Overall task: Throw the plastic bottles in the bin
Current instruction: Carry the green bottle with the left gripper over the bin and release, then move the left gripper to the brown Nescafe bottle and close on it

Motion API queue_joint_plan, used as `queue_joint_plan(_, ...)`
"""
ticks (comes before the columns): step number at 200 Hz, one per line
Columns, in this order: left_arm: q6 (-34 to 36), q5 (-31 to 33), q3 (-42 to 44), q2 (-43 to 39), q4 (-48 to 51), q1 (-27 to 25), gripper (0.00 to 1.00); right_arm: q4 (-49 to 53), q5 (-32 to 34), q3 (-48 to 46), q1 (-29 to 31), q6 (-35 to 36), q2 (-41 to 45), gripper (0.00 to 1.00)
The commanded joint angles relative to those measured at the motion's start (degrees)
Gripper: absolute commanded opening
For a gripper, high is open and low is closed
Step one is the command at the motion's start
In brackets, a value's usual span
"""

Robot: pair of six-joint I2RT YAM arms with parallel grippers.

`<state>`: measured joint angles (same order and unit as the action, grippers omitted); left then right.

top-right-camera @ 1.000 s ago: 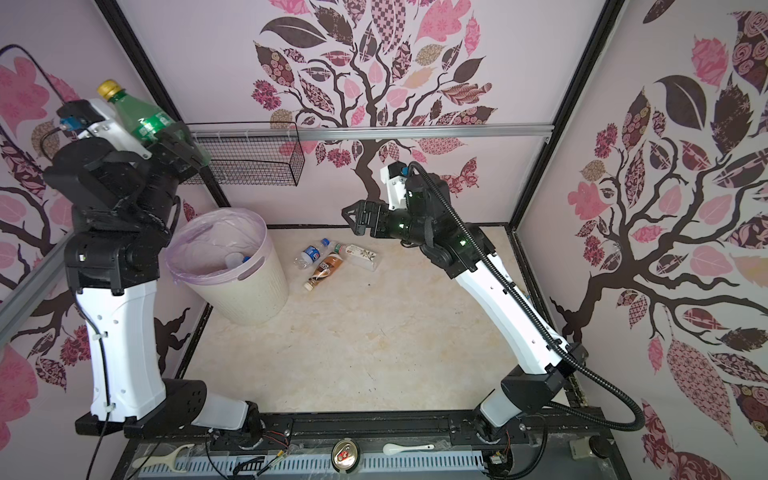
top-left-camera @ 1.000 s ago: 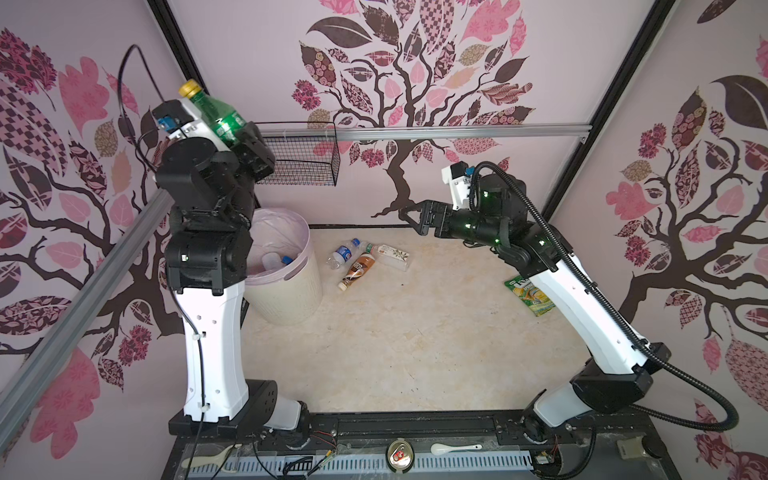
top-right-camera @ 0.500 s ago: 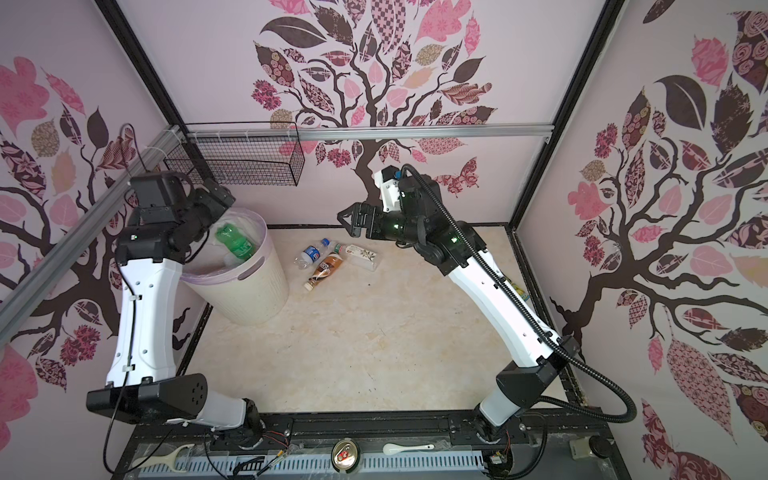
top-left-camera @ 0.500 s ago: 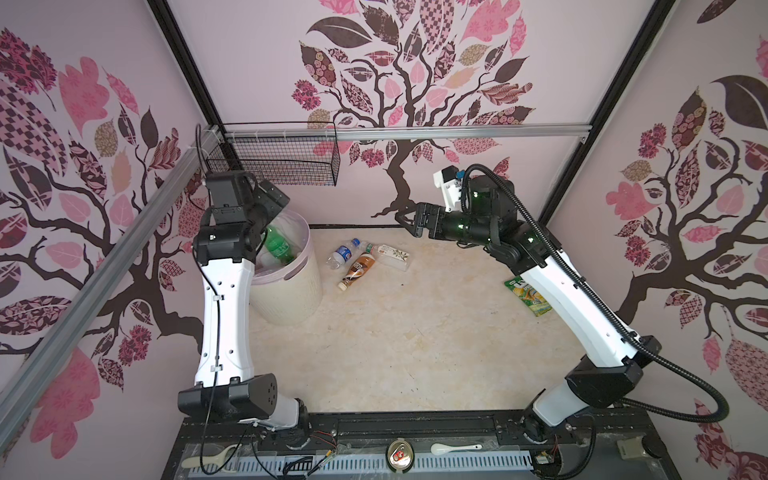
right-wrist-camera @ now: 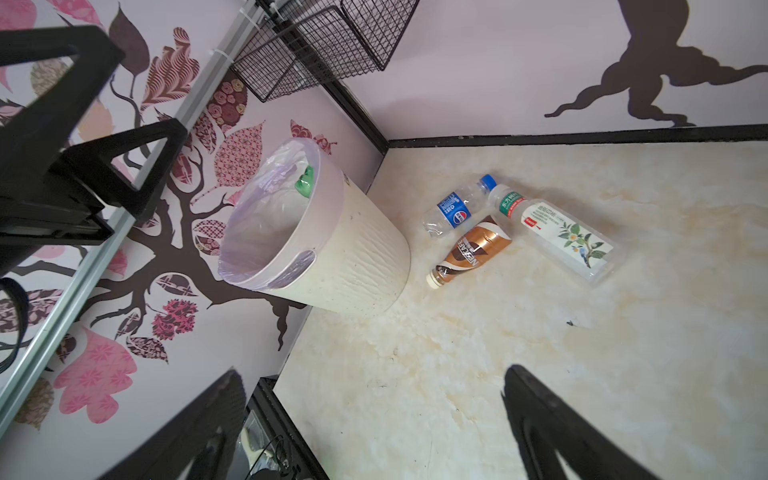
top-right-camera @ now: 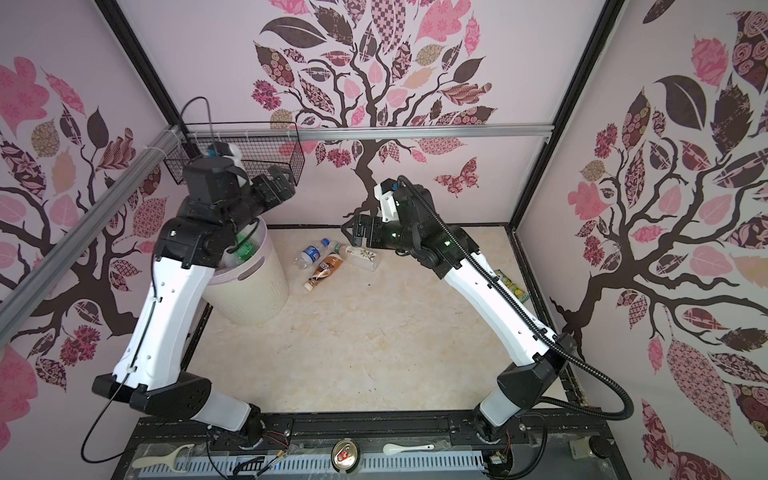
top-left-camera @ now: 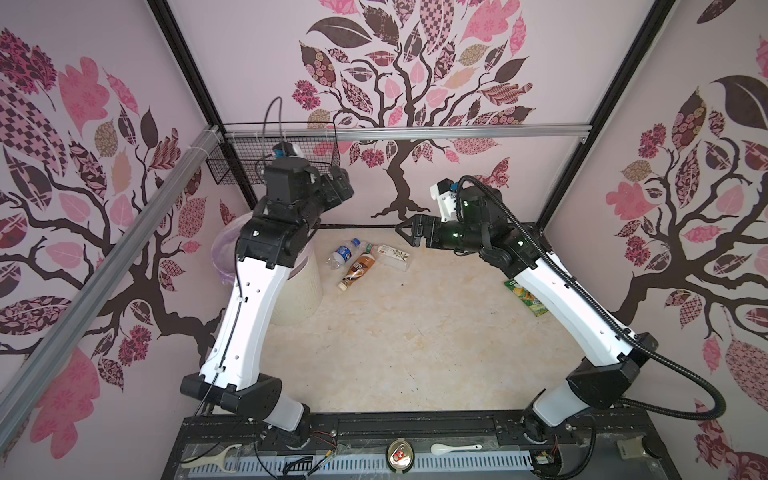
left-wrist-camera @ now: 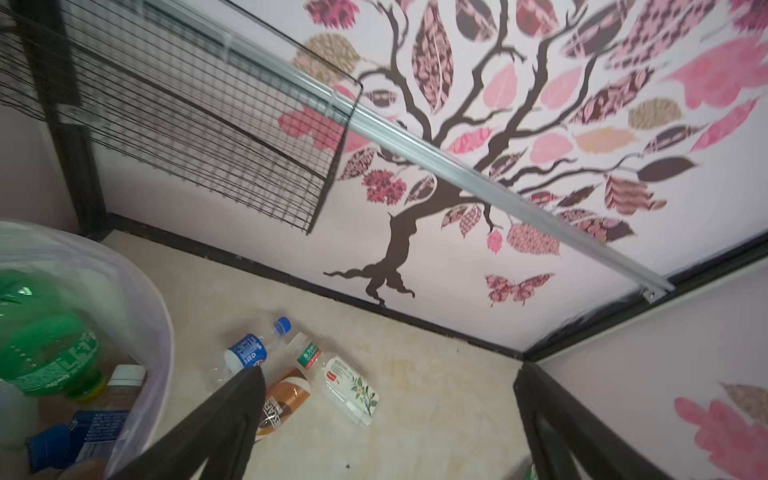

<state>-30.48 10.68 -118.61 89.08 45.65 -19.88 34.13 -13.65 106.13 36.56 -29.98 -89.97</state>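
Both top views look steeply down from high above the six o'clock edge of the floor (top-left-camera: 374, 332), taking in both arms whole, with the bin (top-right-camera: 249, 295) toward ten o'clock. The left wrist view sits close over the bin's rim and faces the back wall at twelve. The right wrist view looks from farther off toward ten o'clock, and both wrist views share the three bottles (right-wrist-camera: 473, 249) lying on the floor.
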Motion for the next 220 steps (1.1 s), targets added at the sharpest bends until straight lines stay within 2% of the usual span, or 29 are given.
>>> queue_joint_plan(1,5.0,2.2,2.0,2.3,-0.3,-3.5,0.98,1.1,2.9,-0.6,-0.9,1.3,4.9,0.99)
queue_joint_plan(38,5.8,3.7,6.6,8.4,-3.7,-8.4,0.98,0.8,1.6,-6.2,-4.8,-0.4,8.7,1.00)
queue_joint_plan(62,5.2,4.7,9.2,13.1,-4.6,-9.1,0.98,1.2,1.8,-10.2,-6.8,0.0,11.7,1.00)
queue_joint_plan(99,7.1,8.0,7.9,21.9,0.0,-9.0,0.98,2.3,3.9,-13.2,-7.5,1.8,13.1,1.00)
queue_joint_plan(103,7.1,8.1,5.8,22.8,0.8,-9.0,0.98,2.4,4.0,-13.4,-7.5,1.8,13.1,0.99)
queue_joint_plan(128,6.4,7.9,3.3,27.7,4.4,-7.7,0.98,2.2,3.7,-14.6,-7.5,2.1,12.1,1.00)
queue_joint_plan(167,5.0,5.7,2.7,31.6,4.6,-3.6,0.98,1.7,3.7,-14.3,-7.5,2.3,9.4,0.99)
queue_joint_plan(220,8.5,6.4,-0.3,37.4,4.9,0.2,0.98,1.4,4.2,-12.8,-7.5,2.5,5.3,1.00)
